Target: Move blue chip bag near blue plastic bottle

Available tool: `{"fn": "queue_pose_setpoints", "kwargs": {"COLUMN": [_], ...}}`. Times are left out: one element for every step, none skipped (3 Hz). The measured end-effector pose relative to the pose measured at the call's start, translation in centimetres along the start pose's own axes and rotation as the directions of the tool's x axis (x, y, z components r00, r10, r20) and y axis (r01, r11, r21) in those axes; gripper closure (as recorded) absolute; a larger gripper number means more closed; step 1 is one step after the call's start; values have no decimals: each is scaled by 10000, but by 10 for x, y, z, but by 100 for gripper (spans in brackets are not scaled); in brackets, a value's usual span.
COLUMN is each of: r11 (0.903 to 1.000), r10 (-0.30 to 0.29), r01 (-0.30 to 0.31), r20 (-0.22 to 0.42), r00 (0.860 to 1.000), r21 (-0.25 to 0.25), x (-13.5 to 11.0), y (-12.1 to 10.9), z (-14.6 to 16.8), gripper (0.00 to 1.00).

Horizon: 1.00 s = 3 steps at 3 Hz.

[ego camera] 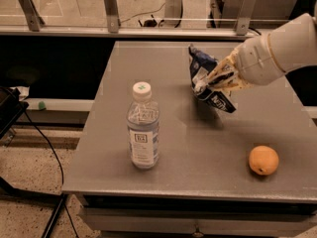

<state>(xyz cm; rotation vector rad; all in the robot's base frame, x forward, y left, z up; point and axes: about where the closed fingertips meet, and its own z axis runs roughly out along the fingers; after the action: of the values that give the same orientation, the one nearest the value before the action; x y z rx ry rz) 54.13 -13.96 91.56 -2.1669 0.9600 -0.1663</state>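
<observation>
The blue chip bag is a crumpled dark blue foil bag with white lettering, held in the air just above the grey table, right of centre. My gripper reaches in from the right on a white arm and is shut on the bag. The blue plastic bottle stands upright at the table's front left, clear with a white cap and a white-and-blue label. The bag is up and to the right of the bottle, roughly a bottle's height away.
An orange fruit lies at the table's front right. A glass rail with metal posts runs behind the table. A black cable hangs at the left over the floor.
</observation>
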Motion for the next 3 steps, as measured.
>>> {"fn": "queue_pose_setpoints", "kwargs": {"r11": [9883,9625,9138], "r10": [-1506,-2691,-4041], "r01": [1521,2712,3992], "r20": [814,1541,2682], "r00": [9852,9507,8745], "r21": [-135,80,753], "x": [-23,-41,-74], "y": [21,36,51], "z": [-5,-8,0], "gripper": [100,100,100]}}
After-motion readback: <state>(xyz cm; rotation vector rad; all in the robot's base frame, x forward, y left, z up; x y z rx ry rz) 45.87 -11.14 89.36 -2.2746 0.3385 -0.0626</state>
